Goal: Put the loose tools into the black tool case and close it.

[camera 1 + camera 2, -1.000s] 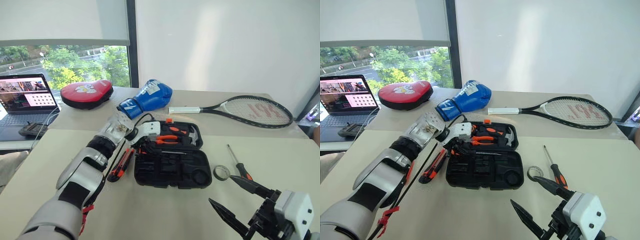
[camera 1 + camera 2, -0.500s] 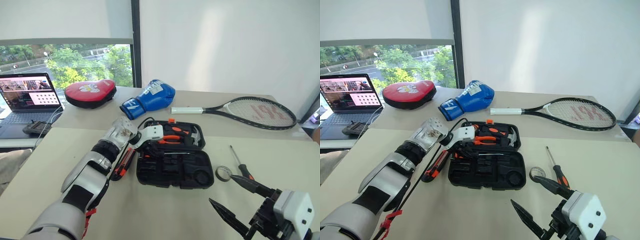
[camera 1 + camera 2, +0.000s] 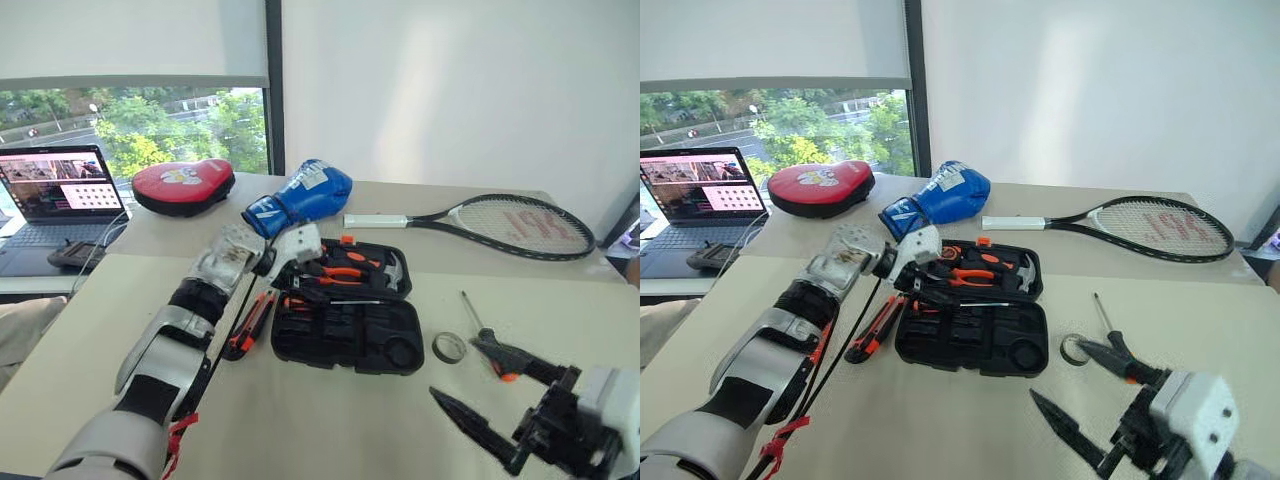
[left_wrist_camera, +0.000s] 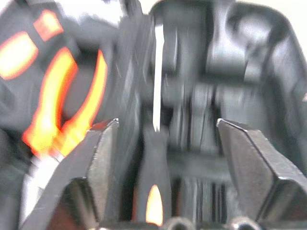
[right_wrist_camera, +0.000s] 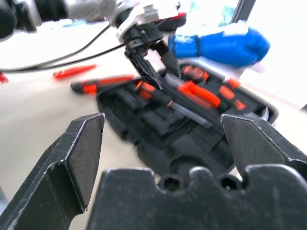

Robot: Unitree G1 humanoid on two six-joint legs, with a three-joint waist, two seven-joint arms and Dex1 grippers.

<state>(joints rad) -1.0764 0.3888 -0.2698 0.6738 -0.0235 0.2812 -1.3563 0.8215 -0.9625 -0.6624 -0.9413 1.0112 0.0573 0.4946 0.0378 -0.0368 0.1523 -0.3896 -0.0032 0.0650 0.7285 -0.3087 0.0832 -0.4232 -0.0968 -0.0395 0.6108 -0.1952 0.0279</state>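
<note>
Beige table (image 3: 90,330) carries the black tool case (image 3: 345,312) lying open at centre so slots face up; left hand (image 5: 152,58) hangs spread and empty above a screwdriver (image 5: 160,99) resting inside, right hand (image 3: 497,396) waits wide open near the tape roll (image 3: 449,347).

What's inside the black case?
In the case: orange pliers, a hammer, and a screwdriver lying across the middle under the left gripper. Nearer slots look empty; that gripper hides one corner.

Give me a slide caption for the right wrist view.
Left gripper, jaws apart, above a screwdriver lying in the open tool case.
</note>
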